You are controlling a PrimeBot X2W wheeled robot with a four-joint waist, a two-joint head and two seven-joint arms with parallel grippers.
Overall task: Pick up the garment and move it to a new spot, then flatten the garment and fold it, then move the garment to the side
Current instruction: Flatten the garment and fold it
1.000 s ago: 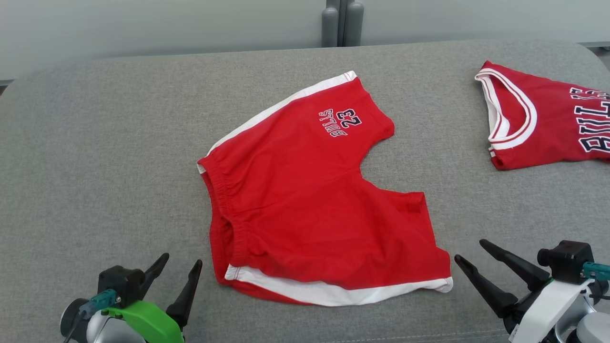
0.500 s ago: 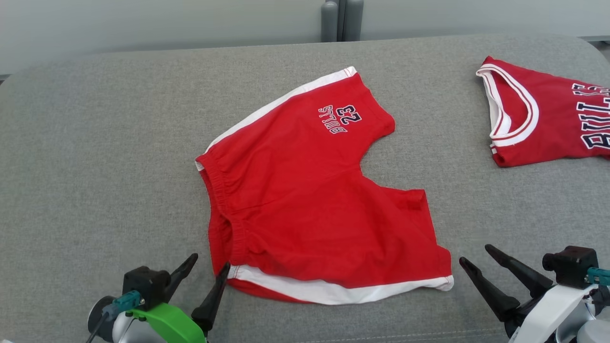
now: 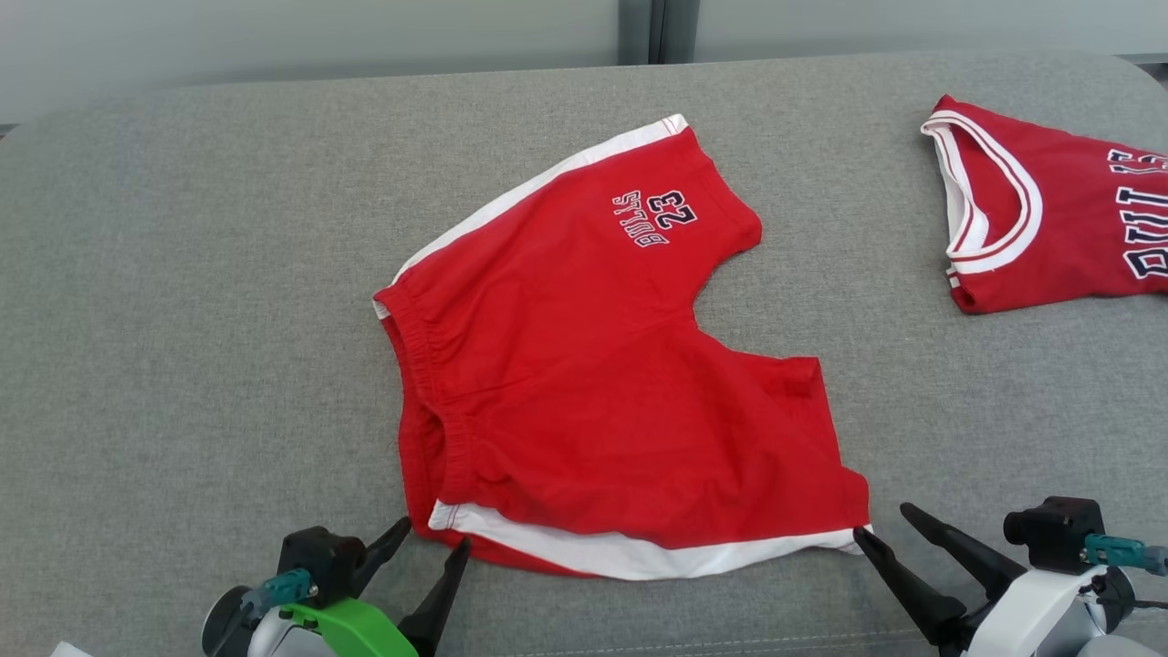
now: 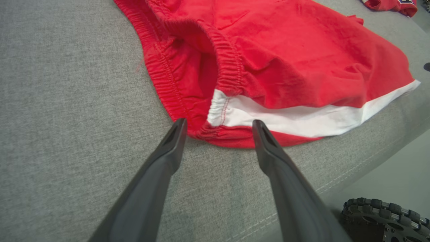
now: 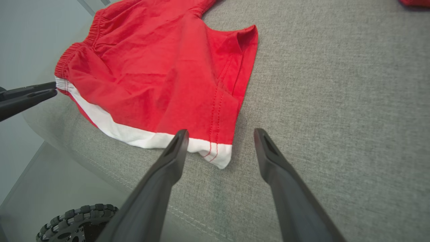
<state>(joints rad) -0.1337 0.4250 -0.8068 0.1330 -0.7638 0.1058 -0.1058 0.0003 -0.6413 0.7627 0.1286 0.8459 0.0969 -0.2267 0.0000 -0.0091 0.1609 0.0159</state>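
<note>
The shorts point(image 3: 593, 383) lay spread mid-counter point(image 3: 182, 274), unfolded. I judged the flattening to be partly done, with folding and moving aside left. My left tool point(image 3: 434, 531) and right tool point(image 3: 881, 519) stood apart and empty at the shorts' near corners. The surface was grey cloth, with a jersey point(image 3: 1049, 210) far right and a pale wall point(image 3: 274, 36) beyond.

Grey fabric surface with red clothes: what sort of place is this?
Probably a test lab for folding clothes: a grey fabric-covered table, red basketball shorts and a red jersey laid out, plain pale wall behind.
</note>
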